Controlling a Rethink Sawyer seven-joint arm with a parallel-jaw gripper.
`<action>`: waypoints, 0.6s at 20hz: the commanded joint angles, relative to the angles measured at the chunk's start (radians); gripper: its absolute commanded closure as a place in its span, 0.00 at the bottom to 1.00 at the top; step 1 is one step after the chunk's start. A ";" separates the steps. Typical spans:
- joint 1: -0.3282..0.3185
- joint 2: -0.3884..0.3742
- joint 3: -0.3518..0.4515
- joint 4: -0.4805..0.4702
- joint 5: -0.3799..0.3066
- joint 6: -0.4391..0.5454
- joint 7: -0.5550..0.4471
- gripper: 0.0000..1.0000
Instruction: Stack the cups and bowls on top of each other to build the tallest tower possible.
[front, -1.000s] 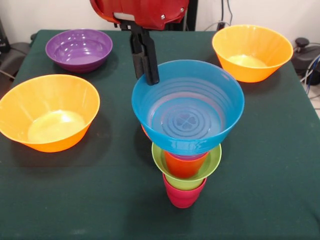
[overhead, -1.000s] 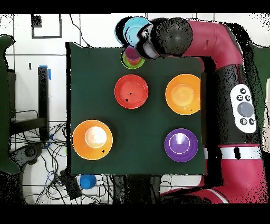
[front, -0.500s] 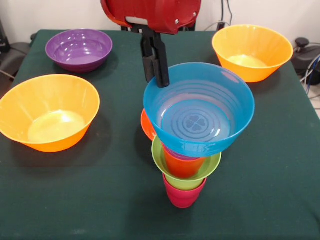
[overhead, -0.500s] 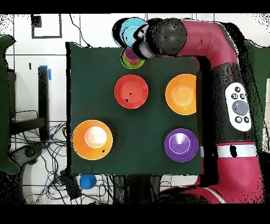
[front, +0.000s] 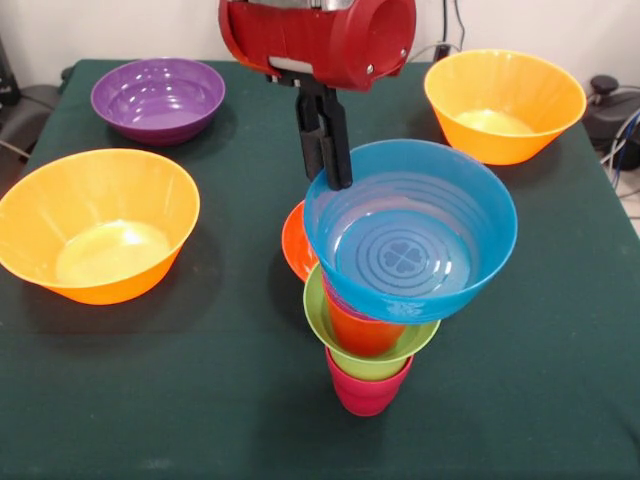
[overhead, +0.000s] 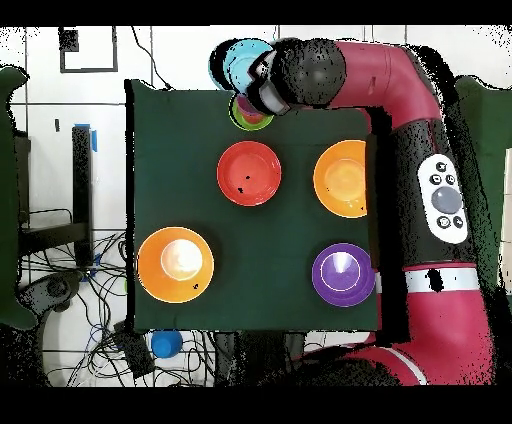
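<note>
Glossy blue plastic bowl (front: 410, 232) hangs tilted near the top of the tower, its far rim clamped by the black tool (front: 328, 150).

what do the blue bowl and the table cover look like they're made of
Blue bowl: most likely glossy moulded plastic; it shows bright highlights, raised rings and a clover mark in its base. Table cover: looks like matte dark green cloth, perhaps felt; it gives no glare and only soft shadows, though the weave can't be made out.
</note>
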 joint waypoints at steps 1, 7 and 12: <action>0.028 0.030 -0.056 -0.012 -0.078 0.063 -0.223 1.00; 0.024 0.031 -0.056 -0.008 -0.081 0.061 -0.228 1.00; 0.025 0.029 -0.052 -0.014 -0.079 0.070 -0.230 1.00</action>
